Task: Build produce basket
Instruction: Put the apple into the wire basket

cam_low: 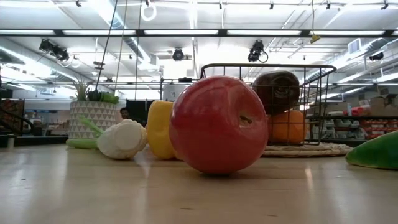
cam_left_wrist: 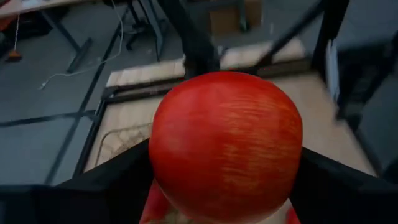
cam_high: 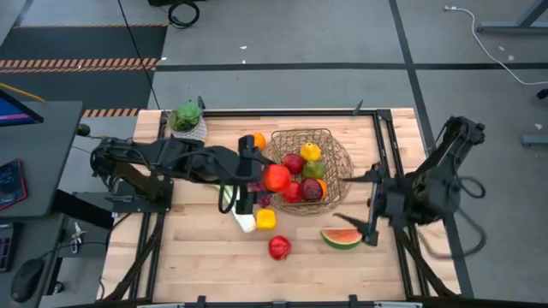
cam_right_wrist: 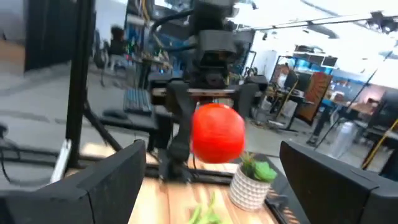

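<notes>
The left gripper (cam_high: pixel 272 179) is gripping a red apple (cam_high: pixel 276 178) at the basket's (cam_high: pixel 334 141) nine o'clock rim; it should release low inside. The right gripper's (cam_high: pixel 353 224) fingers are gaping empty.

Left end effector (cam_high: pixel 272 178) clamped, raised; right end effector (cam_high: pixel 353 224) spread.

You're in a robotics lab or workshop, open-plan: exposed ceiling with strip lights (cam_low: pixel 186 32) and ducts, grey concrete floor (cam_high: pixel 282 34) with hazard-striped tape (cam_high: pixel 81 62), loose cables, desks with monitors (cam_right_wrist: pixel 314 65) and people behind, wooden worktop (cam_high: pixel 197 257) on a metal frame rig.
</notes>
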You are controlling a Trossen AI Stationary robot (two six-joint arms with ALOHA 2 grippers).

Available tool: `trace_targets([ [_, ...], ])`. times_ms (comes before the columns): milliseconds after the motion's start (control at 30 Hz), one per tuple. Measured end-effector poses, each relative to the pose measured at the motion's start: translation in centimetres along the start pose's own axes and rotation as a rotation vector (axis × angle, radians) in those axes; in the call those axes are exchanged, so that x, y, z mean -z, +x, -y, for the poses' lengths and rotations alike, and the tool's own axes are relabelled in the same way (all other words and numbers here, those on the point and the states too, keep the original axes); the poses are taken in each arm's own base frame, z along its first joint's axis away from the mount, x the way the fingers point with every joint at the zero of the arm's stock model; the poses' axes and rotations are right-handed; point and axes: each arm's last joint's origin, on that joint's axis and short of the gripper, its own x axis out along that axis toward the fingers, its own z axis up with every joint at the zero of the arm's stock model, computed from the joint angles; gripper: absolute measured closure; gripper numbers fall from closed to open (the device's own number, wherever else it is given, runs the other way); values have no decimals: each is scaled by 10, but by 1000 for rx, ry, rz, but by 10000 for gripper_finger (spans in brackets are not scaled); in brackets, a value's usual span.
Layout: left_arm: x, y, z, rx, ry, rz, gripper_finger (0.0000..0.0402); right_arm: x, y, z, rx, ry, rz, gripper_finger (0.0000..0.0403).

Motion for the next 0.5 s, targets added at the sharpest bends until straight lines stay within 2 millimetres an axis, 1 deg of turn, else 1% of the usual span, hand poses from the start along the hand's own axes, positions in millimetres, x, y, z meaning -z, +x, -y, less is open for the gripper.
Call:
trace_targets([
  [67, -4, -4, -1, -3, -78, 39, 83, 0, -1, 12, 20, 28, -13, 30],
  [133, -4, -6, -2, -5, -168, 39, 83, 4, -2, 23, 76, 45, -62, 30],
  [233, 1, -2, -3, -17, -253, 14, 83, 20, -4, 39, 139, 94, -172, 30],
  [333, 13, 13, 2, -52, -281, -26, 83, 47, -6, 52, 146, 145, -342, 30],
  [400, 27, 26, 5, -100, -263, -73, 83, 63, -8, 60, 190, 170, -456, 30],
  [500, 43, 46, 6, -124, -266, -59, 83, 74, -11, 67, 212, 185, -560, 30],
])
